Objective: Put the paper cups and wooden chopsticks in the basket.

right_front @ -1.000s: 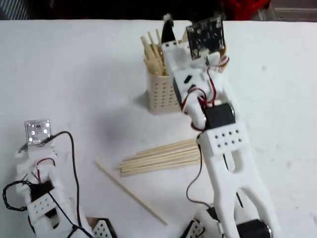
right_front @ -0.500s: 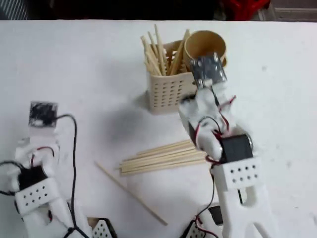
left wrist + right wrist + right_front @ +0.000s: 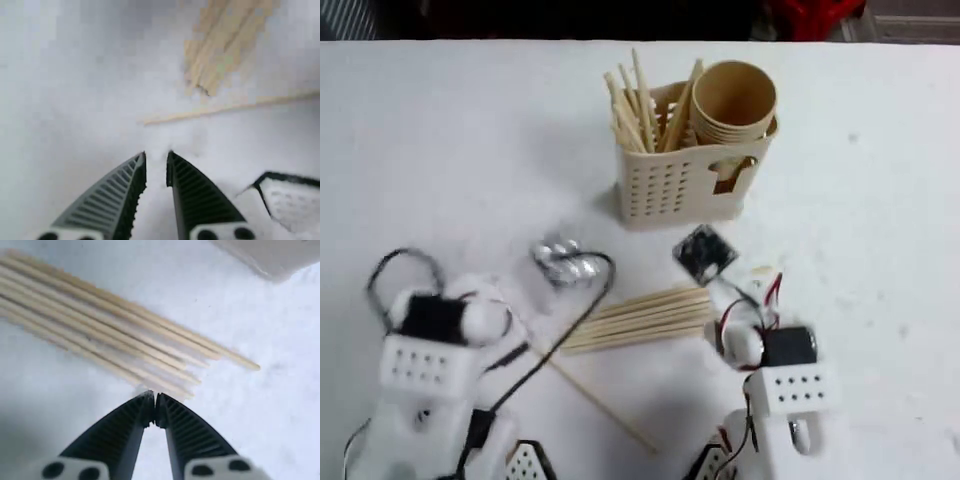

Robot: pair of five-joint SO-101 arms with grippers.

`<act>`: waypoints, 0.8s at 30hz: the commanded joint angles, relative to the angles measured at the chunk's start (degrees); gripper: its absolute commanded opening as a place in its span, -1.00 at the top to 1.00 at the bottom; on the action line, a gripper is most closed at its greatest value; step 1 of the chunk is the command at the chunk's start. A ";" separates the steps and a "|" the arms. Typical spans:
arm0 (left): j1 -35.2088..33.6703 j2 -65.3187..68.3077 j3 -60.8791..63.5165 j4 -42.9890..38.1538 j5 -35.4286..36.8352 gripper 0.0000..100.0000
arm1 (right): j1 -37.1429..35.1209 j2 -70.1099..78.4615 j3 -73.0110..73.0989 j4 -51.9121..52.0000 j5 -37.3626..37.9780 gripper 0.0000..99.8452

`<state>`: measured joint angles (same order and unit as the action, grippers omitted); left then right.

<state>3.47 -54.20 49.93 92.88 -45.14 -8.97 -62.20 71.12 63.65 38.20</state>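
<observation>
White tabletop (image 3: pixel 440 130) fills my overhead feed, with the cream slotted basket (image 3: pixel 670 190) standing at its far side. Inside it I see a nested stack of paper cups (image 3: pixel 733 100) in the right-hand part, and beside them a bunch of wooden chopsticks (image 3: pixel 642 110) standing upright and fanning out above the rim. A loose bundle of chopsticks (image 3: pixel 640 318) lies flat on the table between the basket and my two arms, and a single stick (image 3: pixel 595 395) lies at a slant just nearer. My left gripper (image 3: pixel 156 159) hangs low over bare table close to that single stick's end, its jaws parted by a thin slit with nothing between them. My right gripper (image 3: pixel 152 402) is at the near edge of the bundle, tips pressed together and empty.
</observation>
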 commanded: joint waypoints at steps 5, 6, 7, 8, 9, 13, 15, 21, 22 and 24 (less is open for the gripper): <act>1.98 16.92 -0.26 -2.90 -30.15 0.68 | 0.40 -10.59 10.11 -1.54 4.40 0.96; 1.98 18.07 0.44 -5.80 -30.42 0.64 | 0.48 -11.56 10.90 -1.54 3.25 0.96; 1.98 18.95 1.32 -8.62 -30.59 0.62 | 0.48 -12.35 11.52 -1.54 1.67 0.96; 2.15 19.65 2.37 -11.52 -31.30 0.63 | 0.48 -13.05 12.04 -1.54 0.35 0.96; 2.33 20.18 3.69 -14.07 -32.35 0.64 | 0.48 -13.85 12.40 -1.54 -0.53 0.96; 2.42 20.97 10.55 -23.47 -38.77 0.65 | 0.57 -15.60 14.07 -2.07 -0.79 0.96; 2.15 20.97 13.89 -26.99 -41.76 0.65 | 0.57 -16.22 15.91 -3.65 -0.88 0.96; 2.24 21.14 17.76 -32.70 -43.78 0.65 | 6.20 -18.15 17.05 -4.70 -0.97 0.96; 2.33 21.14 18.29 -33.67 -43.78 0.65 | 6.55 -18.51 17.23 -4.44 -0.97 0.96; 2.33 21.14 19.16 -36.04 -43.69 0.65 | 6.64 -19.12 17.32 -4.26 -0.97 0.96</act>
<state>5.05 -33.36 68.22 61.05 -80.22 -3.52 -80.04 88.62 59.87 37.93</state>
